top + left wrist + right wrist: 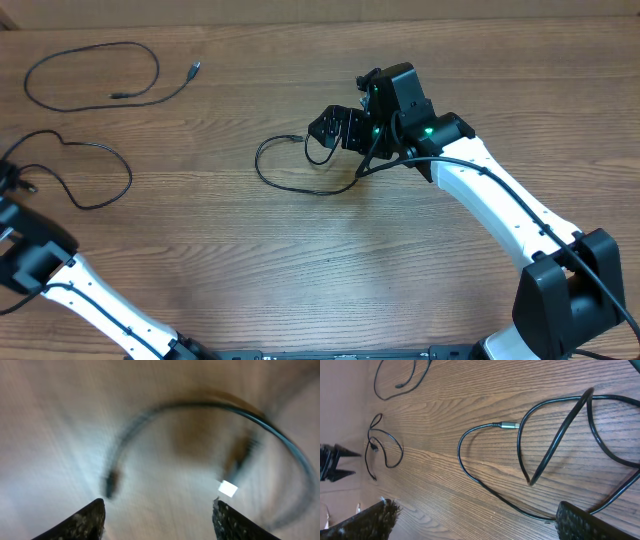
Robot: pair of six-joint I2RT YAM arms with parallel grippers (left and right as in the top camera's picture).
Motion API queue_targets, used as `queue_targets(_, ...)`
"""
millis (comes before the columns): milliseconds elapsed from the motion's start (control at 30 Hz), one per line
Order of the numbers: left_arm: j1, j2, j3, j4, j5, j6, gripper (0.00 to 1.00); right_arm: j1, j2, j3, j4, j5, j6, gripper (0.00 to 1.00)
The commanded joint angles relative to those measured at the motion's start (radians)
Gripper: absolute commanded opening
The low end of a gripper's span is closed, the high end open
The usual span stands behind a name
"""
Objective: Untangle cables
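Note:
Three thin black cables lie apart on the wooden table. One loops at the far left. One lies at the left edge. One lies at the centre. My right gripper hovers over the centre cable's right end. It is open and empty in the right wrist view, where the cable runs between the fingers to its silvery plug. My left gripper is at the left edge, open. The left wrist view is blurred and shows a cable loop beyond the fingers.
The wooden table fills the view, and a wall runs along its far edge. The white right arm reaches in from the bottom right. The left arm reaches in from the bottom left.

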Motion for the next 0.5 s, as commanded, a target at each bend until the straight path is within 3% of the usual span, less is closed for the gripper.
queue_targets(0,0.039,0.011,0.026,-0.001,-0.045,-0.013,0.58,0.001,-0.023,0.002,0.01,0.01,-0.003,1.0)
queue_targets(100,0.055,0.011,0.025,0.006,-0.014,-0.012,0.27,0.001,-0.023,0.002,0.018,0.01,-0.003,1.0)
queue_targets(133,0.057,0.013,0.025,0.009,-0.002,-0.011,0.27,0.001,-0.023,0.002,0.021,0.01,-0.003,1.0)
queue_targets(267,0.061,0.022,0.025,0.019,0.032,-0.008,0.38,0.001,-0.023,0.002,0.023,0.01,-0.003,1.0)
queue_targets(333,0.061,0.029,0.016,0.023,0.032,-0.009,0.61,0.001,-0.023,0.002,0.022,0.01,-0.003,1.0)
queue_targets(467,0.063,0.032,-0.027,0.049,0.032,-0.005,0.73,0.001,-0.023,0.002,0.022,0.01,-0.003,1.0)
